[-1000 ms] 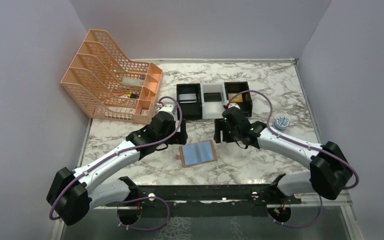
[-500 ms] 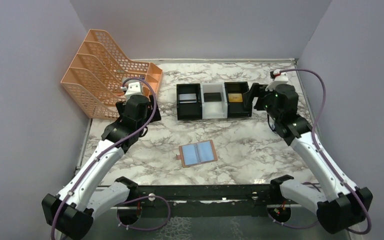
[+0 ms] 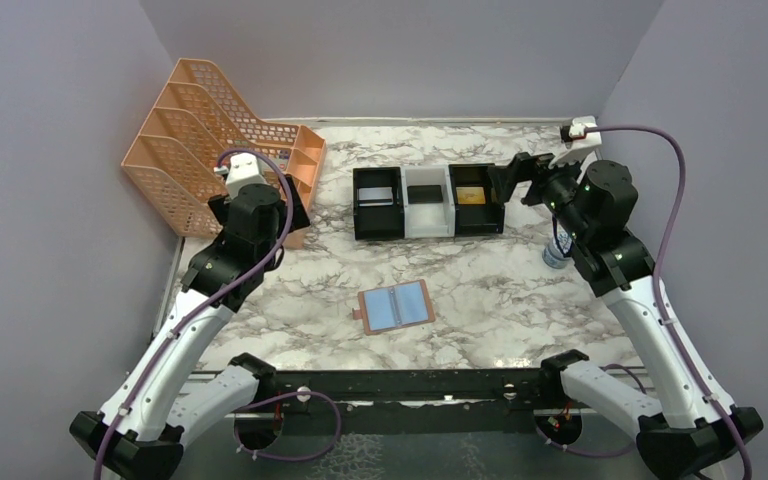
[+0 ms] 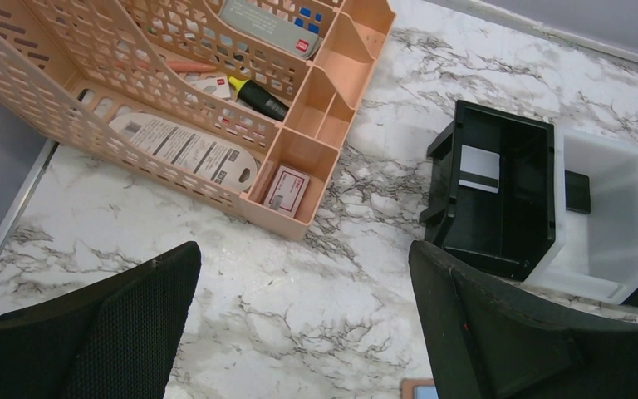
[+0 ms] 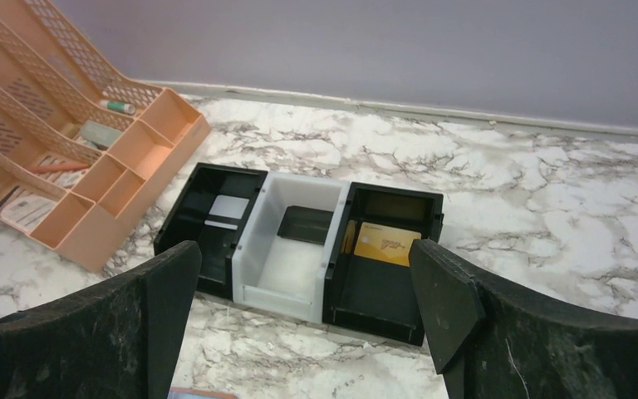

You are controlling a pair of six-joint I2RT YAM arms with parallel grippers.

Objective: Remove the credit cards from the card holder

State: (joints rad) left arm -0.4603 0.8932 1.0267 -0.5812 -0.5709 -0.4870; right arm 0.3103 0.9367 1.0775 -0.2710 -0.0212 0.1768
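Top external shows the wallet (image 3: 395,307) lying open, lining up, on the table (image 3: 500,290), a little toward 6 o'clock of centre, with neither arm touching it. At its 12 o'clock, 3 trays stand in a row. A silver card (image 3: 380,195) lies in the left black tray (image 3: 378,225), a dark card (image 3: 426,195) in the white tray (image 3: 428,222), and a gold card (image 3: 472,197) in the right black tray (image 3: 475,220).

The left gripper (image 3: 295,212) hangs at the wallet's 10 o'clock, beside the rack (image 3: 210,150). The right gripper (image 3: 510,180) hangs at its 2 o'clock, much higher than the right black tray. Both wrist views show the fingers wide apart with nothing between them.

From where I stand the pockets look flat and empty, so I judge the job done or nearly so. A card tucked deep would not show from this height, though, so 1 could be missed. If a gripper comes down to check, wide fingers could shove the light wallet or flip it shut. The right gripper is well above its tray wall, but a careless swing on the way down could jolt the row and tip the gold card. A small round thing (image 3: 553,252) sits half hidden under the right arm and could be knocked.
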